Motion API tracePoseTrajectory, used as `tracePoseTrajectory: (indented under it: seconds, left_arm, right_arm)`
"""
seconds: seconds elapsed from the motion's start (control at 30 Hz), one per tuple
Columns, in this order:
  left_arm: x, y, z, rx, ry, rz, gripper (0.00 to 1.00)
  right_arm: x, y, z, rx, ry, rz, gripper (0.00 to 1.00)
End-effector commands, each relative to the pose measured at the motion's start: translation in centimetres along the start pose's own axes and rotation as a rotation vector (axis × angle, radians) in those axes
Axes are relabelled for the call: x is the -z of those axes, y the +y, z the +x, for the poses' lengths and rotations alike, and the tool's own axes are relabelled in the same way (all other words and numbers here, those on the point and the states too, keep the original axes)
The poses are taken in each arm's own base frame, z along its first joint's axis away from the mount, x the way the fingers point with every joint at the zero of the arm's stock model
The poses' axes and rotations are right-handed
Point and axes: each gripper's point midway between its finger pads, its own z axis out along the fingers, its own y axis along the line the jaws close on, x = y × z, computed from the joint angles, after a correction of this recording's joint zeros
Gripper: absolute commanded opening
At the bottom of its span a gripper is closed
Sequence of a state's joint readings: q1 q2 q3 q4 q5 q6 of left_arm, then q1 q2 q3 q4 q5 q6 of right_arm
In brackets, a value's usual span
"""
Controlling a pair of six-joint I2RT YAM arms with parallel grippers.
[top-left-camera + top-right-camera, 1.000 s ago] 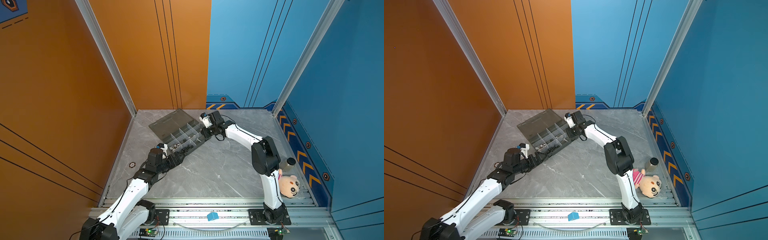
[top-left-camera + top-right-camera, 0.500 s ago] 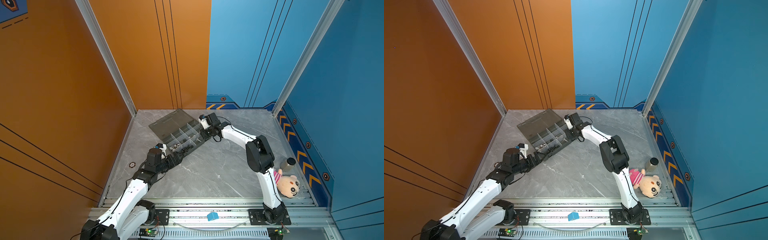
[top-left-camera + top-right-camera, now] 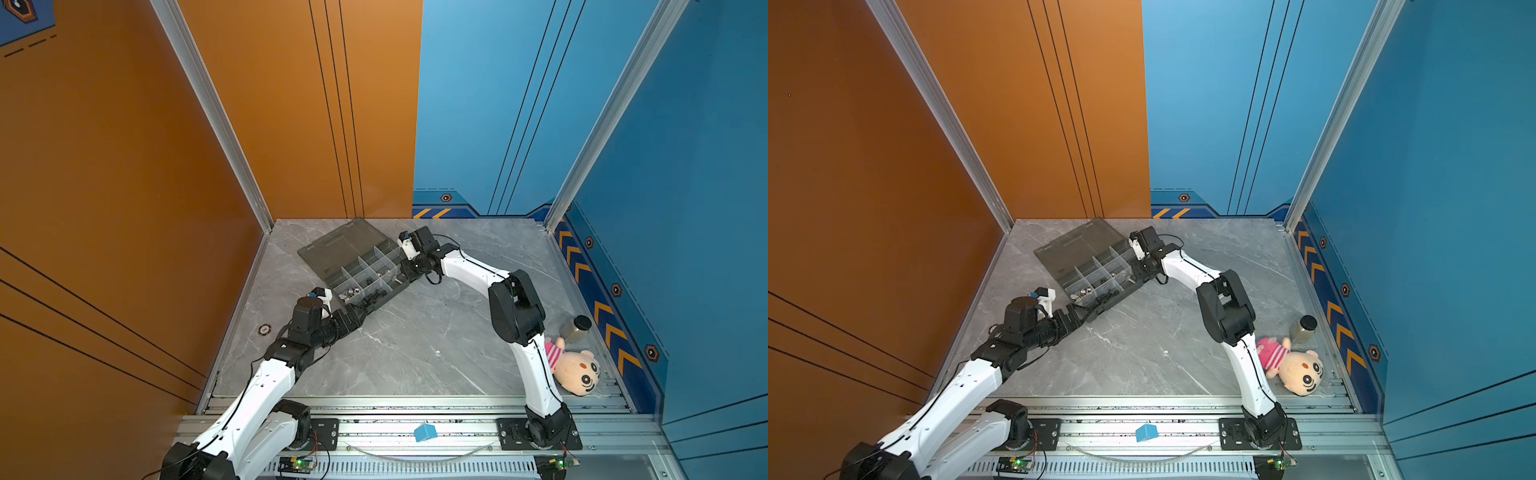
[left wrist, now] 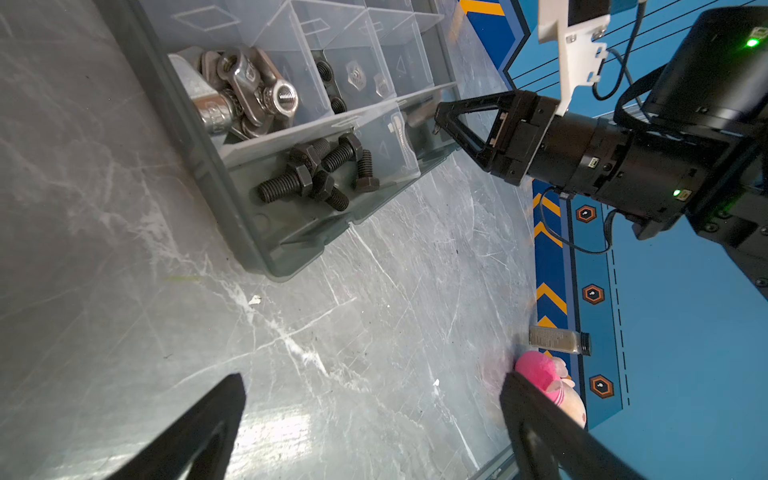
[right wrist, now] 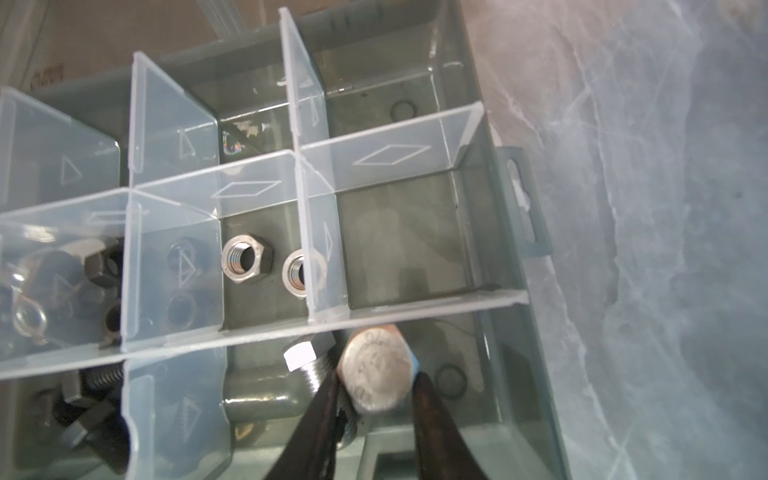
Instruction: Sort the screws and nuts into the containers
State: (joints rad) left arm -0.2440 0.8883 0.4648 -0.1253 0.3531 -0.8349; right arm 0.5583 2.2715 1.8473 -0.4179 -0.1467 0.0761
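Although two arms stretched over the tabletop point(image 3: 415, 345), only one organizer box point(image 3: 336, 247) lay on it, with its lid flat open. Two silver hex nuts point(image 5: 247, 258) sat side by side in a middle compartment, one of them partly behind a clear divider. Two black nuts point(image 4: 324, 71) lay in the compartment next along. Silver wing nuts point(image 4: 249, 83) were piled in the end compartment of the middle row, too tangled to count. Black bolts point(image 4: 316, 174) were heaped in the front compartment beside that one. I counted about five, but they overlapped. Two silver hex-head bolts point(image 5: 376, 370) shared the next front compartment. One bottle point(image 3: 575, 328) and one plush doll point(image 3: 577, 370) lay by the right arm's base.

One silver bolt sat directly between the right jaws, its hex head facing the wrist camera and a dark finger point(image 5: 320, 415) close on either side. A little thread showed below the head. The other bolt point(image 5: 305, 361) lay just beside it, outside the jaws. The right jaws stood narrowly apart, and I could not tell whether they were pressing on the bolt.

The left jaws were spread wide over bare tabletop near the box's corner, with nothing between them. They were apart from the black bolts.
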Motion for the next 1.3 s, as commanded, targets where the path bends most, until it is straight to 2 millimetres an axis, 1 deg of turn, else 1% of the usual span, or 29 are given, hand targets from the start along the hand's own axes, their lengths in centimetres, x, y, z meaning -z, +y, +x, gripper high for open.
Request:
tracePoseTrajectory:
  seconds: [0.0, 0.07, 0.13, 0.23, 0.33, 0.37, 0.47, 0.57, 0.67, 0.73, 0.87, 0.97, 1.0, 1.13, 1.2, 1.27]
  left_arm:
    - [0.4, -0.1, 0.2, -0.020, 0.014, 0.006, 0.98]
    - [0.6, -0.3, 0.0, -0.029, 0.011, 0.004, 0.98]
    - [0.8, -0.4, -0.2, -0.044, 0.013, -0.014, 0.98]
    - [1.6, -0.5, -1.2, -0.089, -0.008, -0.056, 0.98]
    - [2.4, -0.9, -2.6, -0.153, -0.044, -0.100, 0.98]
    - [2.7, -1.0, -3.0, -0.174, -0.052, -0.113, 0.98]
    - [3.2, -1.2, -4.4, -0.216, -0.085, -0.143, 0.98]
    - [3.6, -1.1, -5.7, -0.247, -0.135, -0.173, 0.98]
    - [4.0, -0.7, -6.6, -0.283, -0.184, -0.216, 0.98]
    - [4.5, -0.2, -7.4, -0.319, -0.229, -0.255, 0.98]
    - [5.5, 0.8, -9.0, -0.402, -0.339, -0.327, 0.98]
    - [6.2, 1.2, -9.9, -0.466, -0.426, -0.356, 0.98]
    - [6.6, 0.8, -10.6, -0.488, -0.478, -0.350, 0.98]
    - [7.5, 1.4, -11.7, -0.552, -0.598, -0.385, 0.98]
    - [7.7, 1.6, -12.0, -0.588, -0.637, -0.408, 0.98]
    - [7.6, 2.2, -12.2, -0.620, -0.649, -0.435, 0.98]
  right_arm:
    - [0.6, -0.3, -0.5, 0.002, 0.003, 0.027, 0.39]
    - [0.9, -0.3, -0.4, 0.007, 0.008, 0.033, 0.40]
    - [1.6, -0.4, -0.5, 0.010, 0.007, 0.038, 0.41]
    - [3.5, -0.4, -0.9, 0.019, -0.023, 0.037, 0.42]
    - [5.7, -0.9, -0.7, 0.019, -0.052, 0.040, 0.44]
    - [7.5, -0.8, -1.3, 0.019, -0.084, 0.037, 0.44]
    - [10.7, -1.8, -1.2, 0.002, -0.129, 0.051, 0.45]
    - [13.9, -2.9, -0.6, -0.014, -0.171, 0.068, 0.48]
    - [16.9, -4.3, 0.6, -0.034, -0.201, 0.094, 0.50]
    - [18.6, -5.4, 1.8, -0.040, -0.214, 0.122, 0.51]
    - [21.4, -8.0, 4.6, -0.010, -0.253, 0.203, 0.52]
    - [23.3, -10.2, 6.8, -0.050, -0.297, 0.232, 0.52]
    - [23.7, -11.1, 7.7, -0.076, -0.312, 0.239, 0.52]
    - [25.3, -13.9, 10.3, -0.145, -0.393, 0.265, 0.55]
    - [25.5, -15.5, 12.0, -0.184, -0.432, 0.293, 0.56]
    - [25.4, -16.5, 13.4, -0.217, -0.450, 0.305, 0.57]
